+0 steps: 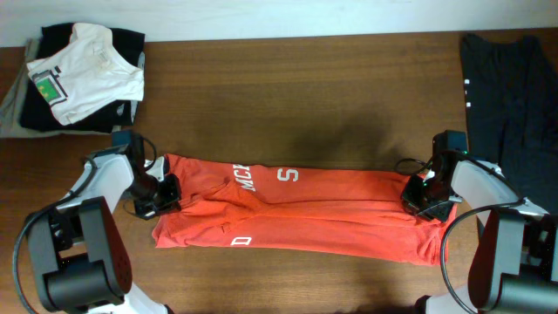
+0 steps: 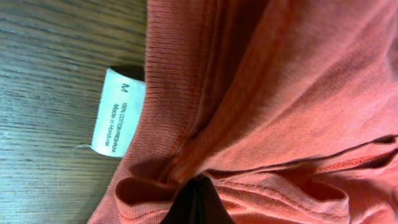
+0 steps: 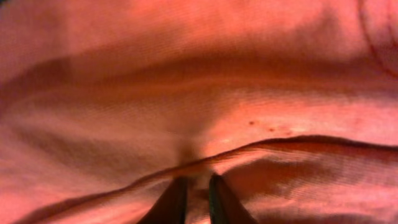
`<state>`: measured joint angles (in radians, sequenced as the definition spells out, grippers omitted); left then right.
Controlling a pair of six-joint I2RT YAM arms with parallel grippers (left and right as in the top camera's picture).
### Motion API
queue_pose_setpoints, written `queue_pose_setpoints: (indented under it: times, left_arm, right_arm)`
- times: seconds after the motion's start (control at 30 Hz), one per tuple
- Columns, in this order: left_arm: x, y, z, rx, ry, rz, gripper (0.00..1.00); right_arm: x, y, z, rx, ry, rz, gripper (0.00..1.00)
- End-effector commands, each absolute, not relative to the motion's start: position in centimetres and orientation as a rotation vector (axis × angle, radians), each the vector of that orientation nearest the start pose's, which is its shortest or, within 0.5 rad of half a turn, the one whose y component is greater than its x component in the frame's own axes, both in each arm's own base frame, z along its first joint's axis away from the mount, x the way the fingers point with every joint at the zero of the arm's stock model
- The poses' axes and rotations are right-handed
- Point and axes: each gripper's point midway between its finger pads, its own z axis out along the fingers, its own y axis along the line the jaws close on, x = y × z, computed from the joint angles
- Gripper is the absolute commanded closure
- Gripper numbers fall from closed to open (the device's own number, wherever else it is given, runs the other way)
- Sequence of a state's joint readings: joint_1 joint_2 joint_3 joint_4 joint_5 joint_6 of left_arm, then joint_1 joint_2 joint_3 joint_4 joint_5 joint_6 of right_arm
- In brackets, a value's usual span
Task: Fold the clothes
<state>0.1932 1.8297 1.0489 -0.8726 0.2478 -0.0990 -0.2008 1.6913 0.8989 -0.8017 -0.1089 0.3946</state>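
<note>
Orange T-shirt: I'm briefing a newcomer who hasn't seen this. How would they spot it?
On the wooden table, look near the middle. The orange T-shirt lies as a long band. It alone is orange with white lettering; the white shirt and black garment sit at the far corners.

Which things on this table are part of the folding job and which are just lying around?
Job: red-orange T-shirt, left gripper, right gripper.
Lying about: white shirt with green patch, long black garment.
</note>
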Motion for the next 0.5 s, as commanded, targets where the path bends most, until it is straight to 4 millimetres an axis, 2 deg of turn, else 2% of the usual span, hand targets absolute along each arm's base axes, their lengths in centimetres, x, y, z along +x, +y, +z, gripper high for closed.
queue_pose_setpoints:
  times: [0.0,0.07,0.2,0.27,0.33,0.4,0.47]
  left_arm:
    - [27.5,3.9,-1.6,-0.599,3.152,-0.283,0.99]
    - [27.0,6.6,-1.7,-0.747,3.12,-0.22,0.99]
    - [25.4,10.5,-1.7,-0.987,3.05,-0.237,0.99]
    - [24.6,12.1,-1.7,-1.084,3.015,-0.241,0.99]
    - [24.3,13.1,-1.6,-1.139,2.986,-0.242,0.99]
    - [25.0,13.6,-0.9,-1.141,2.966,-0.25,0.99]
    - [26.2,13.8,0.4,-1.129,2.935,-0.282,0.99]
  right_arm:
    - [25.5,-3.2,-0.8,0.933,3.032,0.158,0.8]
    - [26.2,-3.3,-0.8,0.921,3.005,0.161,0.84]
    - [28.2,-3.3,-0.7,0.888,2.933,0.208,0.75]
    - [29.1,-1.8,-0.4,0.858,2.912,0.344,0.7]
    - [30.4,0.0,0.1,0.7,2.893,0.455,0.65]
    - [32.1,2.0,1.8,0.608,2.862,0.56,0.65]
    - [33.7,2.3,4.6,0.524,2.854,0.593,0.6]
